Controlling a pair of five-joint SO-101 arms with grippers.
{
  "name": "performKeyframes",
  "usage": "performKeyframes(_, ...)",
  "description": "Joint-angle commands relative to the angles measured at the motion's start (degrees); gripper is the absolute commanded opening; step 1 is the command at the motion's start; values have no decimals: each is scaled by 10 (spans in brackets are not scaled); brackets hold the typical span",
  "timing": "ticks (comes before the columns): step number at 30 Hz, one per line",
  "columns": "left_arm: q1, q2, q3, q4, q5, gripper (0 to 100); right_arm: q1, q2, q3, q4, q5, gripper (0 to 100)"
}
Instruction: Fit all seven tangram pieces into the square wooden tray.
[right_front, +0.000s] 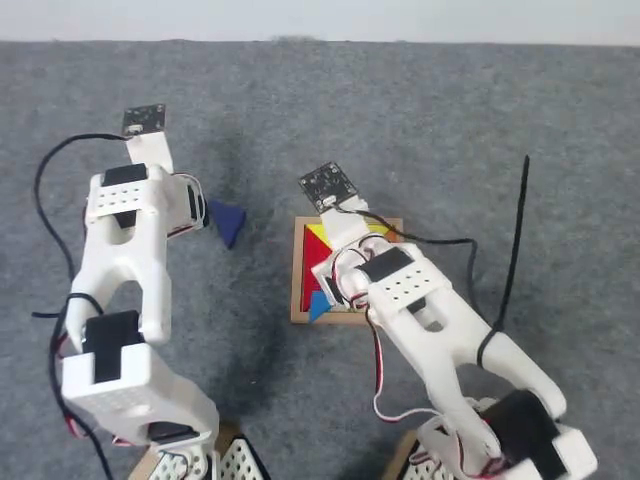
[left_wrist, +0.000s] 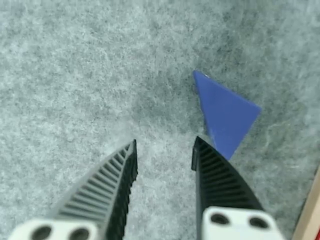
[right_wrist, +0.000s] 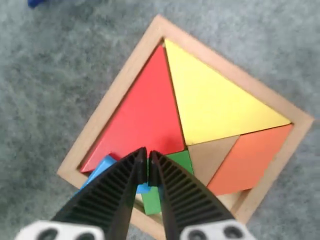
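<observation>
The left arm is stretching out over the grey table (right_front: 450, 120), its end effector (left_wrist: 165, 141) partly open just beside the blue triangle (left_wrist: 225, 112), which is lying on the table outside the tray (right_wrist: 116, 95). The right arm is bending down over the tray, its end effector (right_wrist: 148, 153) pinched almost closed above the green piece (right_wrist: 181, 161) and the light-blue piece (right_wrist: 102, 167).

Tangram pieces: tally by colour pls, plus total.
red triangle: 1
yellow triangle: 1
orange piece: 1
tan triangle: 1
green piece: 1
light blue piece: 1
dark blue triangle: 1, on the carpet, outside the wooden tray
Total: 7
</observation>
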Motion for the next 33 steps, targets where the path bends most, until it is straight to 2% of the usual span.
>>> performKeyframes(1, 1, -9, -4, -11, -4, 174, -29, -34, 8, -16, -4, 6)
performKeyframes(7, 1, -9, -4, -11, -4, 174, -88, -34, 17, -29, 15, 6)
performKeyframes(12, 1, -9, -3, -11, -4, 174, -51, -20, 2, -47, 16, 6)
performKeyframes(16, 1, -9, -3, -11, -4, 174, -18, 47, -37, -45, 28, 6)
performKeyframes(26, 1, -9, -3, -11, -4, 174, -19, 170, -127, -43, 32, 6)
performKeyframes(33, 1, -9, -3, -11, -4, 174, -16, 154, -138, -42, 28, 6)
